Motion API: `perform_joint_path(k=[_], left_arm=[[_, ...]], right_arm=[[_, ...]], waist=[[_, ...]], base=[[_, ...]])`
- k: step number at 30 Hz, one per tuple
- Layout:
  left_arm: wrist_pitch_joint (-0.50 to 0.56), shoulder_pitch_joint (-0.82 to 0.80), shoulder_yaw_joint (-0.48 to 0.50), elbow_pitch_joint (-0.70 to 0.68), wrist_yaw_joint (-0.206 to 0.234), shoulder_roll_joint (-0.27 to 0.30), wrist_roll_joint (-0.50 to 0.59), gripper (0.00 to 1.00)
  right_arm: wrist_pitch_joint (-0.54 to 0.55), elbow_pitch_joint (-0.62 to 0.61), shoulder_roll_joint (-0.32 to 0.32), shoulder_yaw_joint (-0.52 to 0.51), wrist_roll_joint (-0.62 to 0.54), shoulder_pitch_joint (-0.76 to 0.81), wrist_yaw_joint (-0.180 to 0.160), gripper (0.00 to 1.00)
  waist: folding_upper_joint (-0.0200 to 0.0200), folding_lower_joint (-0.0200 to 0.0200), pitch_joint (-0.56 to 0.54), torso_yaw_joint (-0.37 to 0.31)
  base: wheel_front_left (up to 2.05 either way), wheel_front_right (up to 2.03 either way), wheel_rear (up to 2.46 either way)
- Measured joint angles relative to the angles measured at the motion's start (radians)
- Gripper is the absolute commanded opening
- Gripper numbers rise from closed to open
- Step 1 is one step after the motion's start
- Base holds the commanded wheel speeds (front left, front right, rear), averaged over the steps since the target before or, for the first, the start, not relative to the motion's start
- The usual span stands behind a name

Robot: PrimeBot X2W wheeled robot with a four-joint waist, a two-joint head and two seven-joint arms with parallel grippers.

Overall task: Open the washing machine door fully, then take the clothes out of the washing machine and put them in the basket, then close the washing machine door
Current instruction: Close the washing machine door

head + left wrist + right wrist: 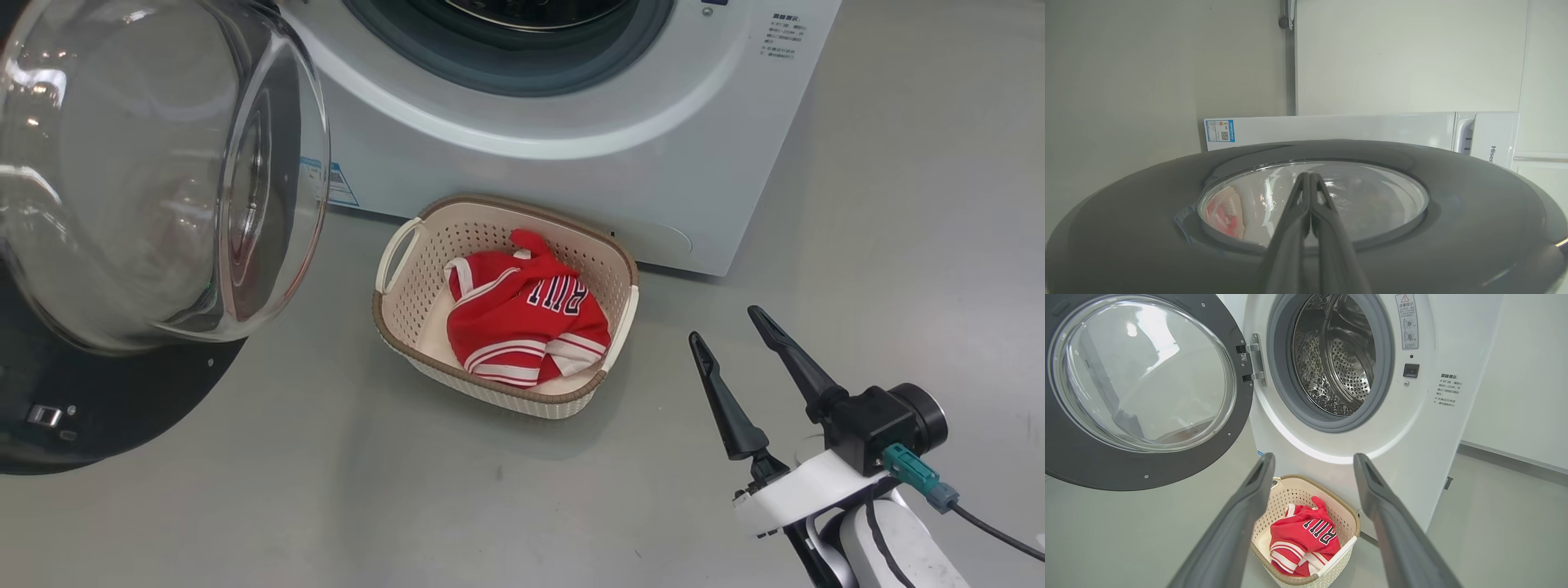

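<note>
Where the head view looks down on the grey floor [898,245], the washing machine [571,122] is seen at the far side with its opening uncovered. The washing machine door [122,408] is swung out to the left, its clear glass bowl bulging above the black rim. The basket [424,253] is set on the floor just in front of the machine, and the clothes [522,327] are bunched inside it, dark lettering uppermost. The right gripper [723,323] is held at the near right, apart from the basket, its fingers spread with nothing between them.

In the left wrist view, the left gripper [1308,176] is seen with its fingers pressed together and nothing pinched, pointing across the outer face of the washing machine door [1147,212]. Whether the door is touched cannot be told. A white panel of the washing machine [1331,130] is seen beyond the rim, a blue-edged sticker [1220,130] at its left end.

In the right wrist view, the steel drum [1339,367] is exposed behind the grey gasket. The washing machine door [1086,457] is hung wide open from its hinge [1255,359] at the left. The basket [1298,490], with the clothes [1302,539] in it, is framed low between the parted fingers of the right gripper [1314,457].
</note>
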Motion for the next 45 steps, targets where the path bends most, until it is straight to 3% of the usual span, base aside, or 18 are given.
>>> perform_joint_path(k=[23,45], left_arm=[[0.156,0.13,-0.108,-0.288,-0.008,-0.218,-0.034,0.0],[0.223,0.297,-0.255,-0.575,0.072,-0.246,-0.091,0.0]], right_arm=[[0.0,0.014,0.026,-0.007,0.002,0.026,0.0,1.0],[0.0,0.015,0.047,0.004,0.009,0.029,0.0,1.0]], waist=[[0.0,0.0,-0.045,0.012],[0.0,0.0,-0.066,0.013]], base=[[0.0,0.0,0.0],[0.0,0.0,0.0]])
